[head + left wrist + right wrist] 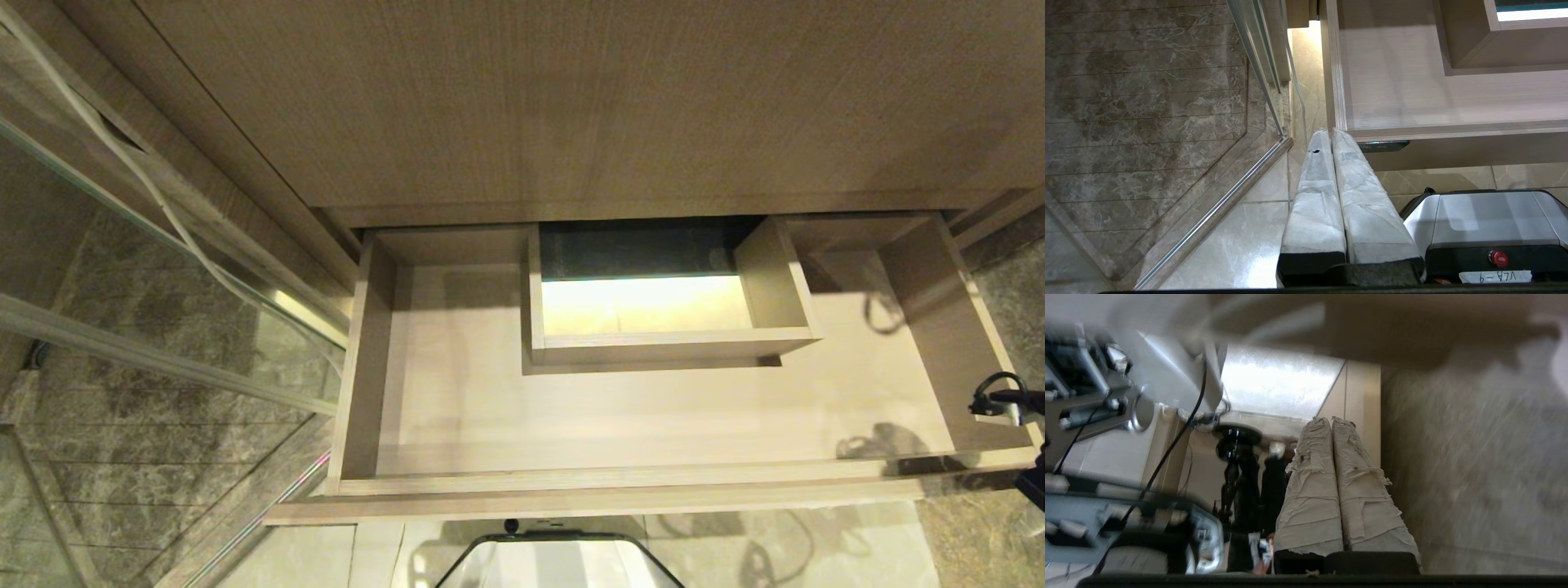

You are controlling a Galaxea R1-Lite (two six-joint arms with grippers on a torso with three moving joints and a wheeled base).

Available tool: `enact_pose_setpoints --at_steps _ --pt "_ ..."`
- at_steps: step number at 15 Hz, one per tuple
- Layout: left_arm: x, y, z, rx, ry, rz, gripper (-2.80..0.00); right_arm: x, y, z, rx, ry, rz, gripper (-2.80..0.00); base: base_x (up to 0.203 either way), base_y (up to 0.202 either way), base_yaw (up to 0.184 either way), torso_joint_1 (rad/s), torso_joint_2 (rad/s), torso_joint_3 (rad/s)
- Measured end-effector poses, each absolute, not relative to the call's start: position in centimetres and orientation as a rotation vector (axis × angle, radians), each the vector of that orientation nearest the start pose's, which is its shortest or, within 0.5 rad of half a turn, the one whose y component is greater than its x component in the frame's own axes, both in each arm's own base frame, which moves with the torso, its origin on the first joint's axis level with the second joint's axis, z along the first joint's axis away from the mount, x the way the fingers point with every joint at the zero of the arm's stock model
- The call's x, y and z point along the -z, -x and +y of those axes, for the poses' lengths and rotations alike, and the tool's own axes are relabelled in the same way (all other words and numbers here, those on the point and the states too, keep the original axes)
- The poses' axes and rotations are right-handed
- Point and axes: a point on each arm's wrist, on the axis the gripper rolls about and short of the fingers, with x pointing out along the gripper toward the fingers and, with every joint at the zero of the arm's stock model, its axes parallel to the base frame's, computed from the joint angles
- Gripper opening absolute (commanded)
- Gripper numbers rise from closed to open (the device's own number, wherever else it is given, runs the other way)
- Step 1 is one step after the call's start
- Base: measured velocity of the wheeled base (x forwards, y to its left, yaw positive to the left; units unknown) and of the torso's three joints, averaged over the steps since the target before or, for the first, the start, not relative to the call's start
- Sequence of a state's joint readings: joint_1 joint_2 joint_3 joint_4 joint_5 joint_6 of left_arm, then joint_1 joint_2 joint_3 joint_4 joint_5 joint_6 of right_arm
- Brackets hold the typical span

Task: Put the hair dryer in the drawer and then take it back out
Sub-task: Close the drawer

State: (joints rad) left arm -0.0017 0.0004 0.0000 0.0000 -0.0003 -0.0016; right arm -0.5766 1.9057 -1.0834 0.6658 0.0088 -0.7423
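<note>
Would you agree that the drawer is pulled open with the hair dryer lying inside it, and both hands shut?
Not quite: the drawer is open but holds no hair dryer, as the head view shows. Both the left hand and right hand are shut.
</note>
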Motion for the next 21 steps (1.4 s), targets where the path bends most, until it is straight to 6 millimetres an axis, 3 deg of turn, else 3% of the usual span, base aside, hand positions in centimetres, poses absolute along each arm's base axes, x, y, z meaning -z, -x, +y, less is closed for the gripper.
enact_pose_setpoints --at_steps 4,7,12,16,18,21 --pt "-7.5 2.3 0.0 0.002 0.002 0.001 -2.80 -9.4 -25.6 -16.8 -0.080 0.169 1.338 -2.80 0.000 0.000 0.000 0.000 0.00 0.000" --pt "-7.5 2.3 0.0 0.003 0.001 0.001 -2.80 -10.3 -26.0 -17.4 -0.094 0.145 1.193 -2.80 0.000 0.000 0.000 0.000 0.00 0.000" --pt "-7.5 2.3 0.0 0.003 0.001 0.000 -2.80 -14.0 -27.4 -18.6 -0.118 0.184 0.794 -2.80 0.000 0.000 0.000 0.000 0.00 0.000" --pt "-7.5 2.3 0.0 0.001 0.001 0.001 -2.80 -18.7 -31.0 -20.7 -0.052 0.339 0.401 -2.80 0.000 0.000 0.000 0.000 0.00 0.000" --pt "-7.5 2.3 0.0 0.002 0.002 0.000 -2.80 -19.4 -31.0 -20.7 -0.039 0.361 0.362 -2.80 0.000 0.000 0.000 0.000 0.00 0.000" --pt "-7.5 2.3 0.0 0.002 0.001 0.001 -2.80 -19.7 -29.2 -19.4 -0.060 0.324 0.400 -2.80 0.000 0.000 0.000 0.000 0.00 0.000"
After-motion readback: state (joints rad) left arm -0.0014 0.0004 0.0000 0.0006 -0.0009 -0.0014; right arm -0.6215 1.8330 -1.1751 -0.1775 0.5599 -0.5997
